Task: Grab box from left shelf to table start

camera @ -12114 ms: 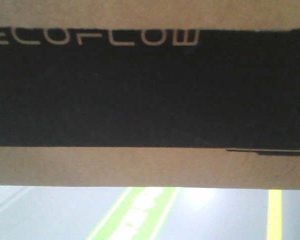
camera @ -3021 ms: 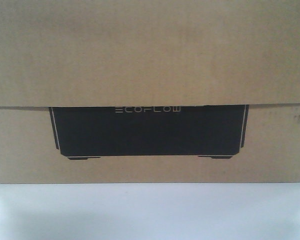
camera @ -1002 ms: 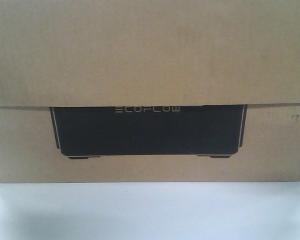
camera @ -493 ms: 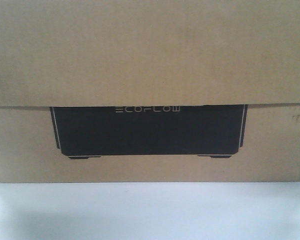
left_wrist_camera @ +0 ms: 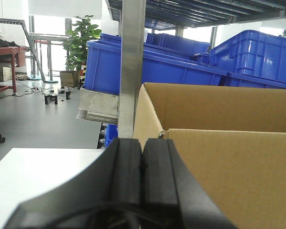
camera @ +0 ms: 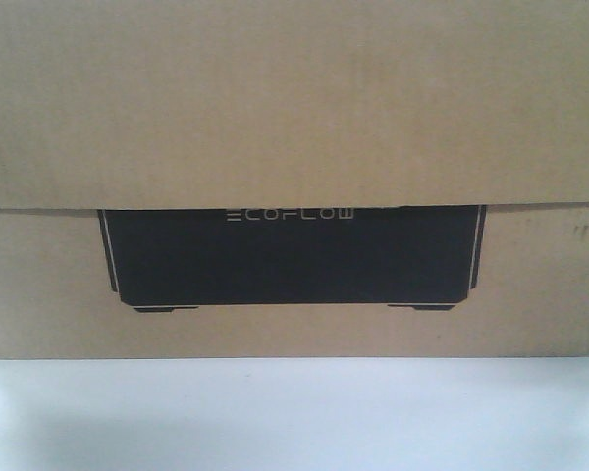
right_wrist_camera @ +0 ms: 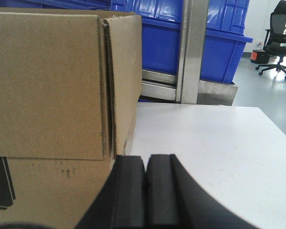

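Observation:
The brown cardboard box (camera: pixel 294 108) with its black "ECOFLOW" panel fills the front view and rests on the white table (camera: pixel 294 412). In the left wrist view the box (left_wrist_camera: pixel 229 171) is to the right of my left gripper (left_wrist_camera: pixel 141 143), which is shut and empty beside the box's left side. In the right wrist view the box (right_wrist_camera: pixel 47 86) is to the left of my right gripper (right_wrist_camera: pixel 145 160), shut and empty by the box's right corner. The shelf's silver metal post (left_wrist_camera: pixel 132 67) and rail (right_wrist_camera: pixel 214 90) stand behind the box.
Blue plastic bins (left_wrist_camera: pixel 171 67) sit on the rack behind the table; more of these bins show in the left wrist view. A potted plant (left_wrist_camera: pixel 83 40) and red frame stand far left on the floor. An office chair (right_wrist_camera: pixel 281 38) is far right. The table (right_wrist_camera: pixel 209 143) extends right of the box.
Twelve seconds ago the box was held closer, above a floor with green and yellow lines. Since three seconds ago it has rested on the white table without visible movement.

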Robot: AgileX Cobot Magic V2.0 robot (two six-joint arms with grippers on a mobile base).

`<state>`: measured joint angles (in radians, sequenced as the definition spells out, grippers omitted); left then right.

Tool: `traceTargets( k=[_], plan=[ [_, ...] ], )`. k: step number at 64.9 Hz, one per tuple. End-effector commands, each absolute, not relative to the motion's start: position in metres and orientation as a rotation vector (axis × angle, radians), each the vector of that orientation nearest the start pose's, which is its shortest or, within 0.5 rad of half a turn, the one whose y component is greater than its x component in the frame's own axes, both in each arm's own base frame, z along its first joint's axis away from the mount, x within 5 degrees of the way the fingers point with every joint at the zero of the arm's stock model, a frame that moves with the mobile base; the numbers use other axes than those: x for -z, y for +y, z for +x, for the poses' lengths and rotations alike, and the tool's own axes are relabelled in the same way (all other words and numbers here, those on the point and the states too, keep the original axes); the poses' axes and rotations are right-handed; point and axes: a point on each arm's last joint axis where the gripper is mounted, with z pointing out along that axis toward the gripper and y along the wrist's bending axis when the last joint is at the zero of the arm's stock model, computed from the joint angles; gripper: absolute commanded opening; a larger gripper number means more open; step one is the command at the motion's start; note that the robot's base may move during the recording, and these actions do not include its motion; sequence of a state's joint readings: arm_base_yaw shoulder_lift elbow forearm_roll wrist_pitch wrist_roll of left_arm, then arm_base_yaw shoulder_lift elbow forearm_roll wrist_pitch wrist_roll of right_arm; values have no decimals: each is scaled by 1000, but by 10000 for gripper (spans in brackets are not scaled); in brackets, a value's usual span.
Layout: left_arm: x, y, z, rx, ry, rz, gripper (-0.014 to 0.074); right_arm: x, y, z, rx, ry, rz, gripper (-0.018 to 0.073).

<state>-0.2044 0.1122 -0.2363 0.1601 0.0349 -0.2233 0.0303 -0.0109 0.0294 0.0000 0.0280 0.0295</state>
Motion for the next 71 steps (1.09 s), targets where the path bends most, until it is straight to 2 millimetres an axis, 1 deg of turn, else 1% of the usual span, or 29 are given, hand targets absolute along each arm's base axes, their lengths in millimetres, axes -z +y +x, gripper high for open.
traceTargets(
  k=[1,6,14,18,25,31,36,37,47,71],
  plan=[
    [-299,-11,50,234,1297,97,-85,-215,1,54,-46,1421,6,47],
    [-298,-11,50,228,1301,100,-85,-215,1,54,-46,1421,6,47],
    [-283,-10,54,134,1324,152,-85,-215,1,54,-46,1421,6,47],
    [-269,-9,58,155,1342,89,-85,-215,1,54,-46,1421,6,47],
    [-246,-6,62,97,1348,70,-85,-215,1,54,-46,1421,6,47],
    [-226,-5,62,91,1385,48,-85,-215,1,54,-46,1421,6,47],
    [-215,-4,60,93,1397,34,-85,-215,1,54,-46,1421,6,47],
    [-213,-5,60,93,1425,35,-85,-215,1,54,-46,1421,6,47],
    [-212,-4,54,87,1408,42,-85,-215,1,54,-46,1421,6,47],
    [-213,-4,55,86,1404,41,-85,-215,1,54,-46,1421,6,47]
  ],
)
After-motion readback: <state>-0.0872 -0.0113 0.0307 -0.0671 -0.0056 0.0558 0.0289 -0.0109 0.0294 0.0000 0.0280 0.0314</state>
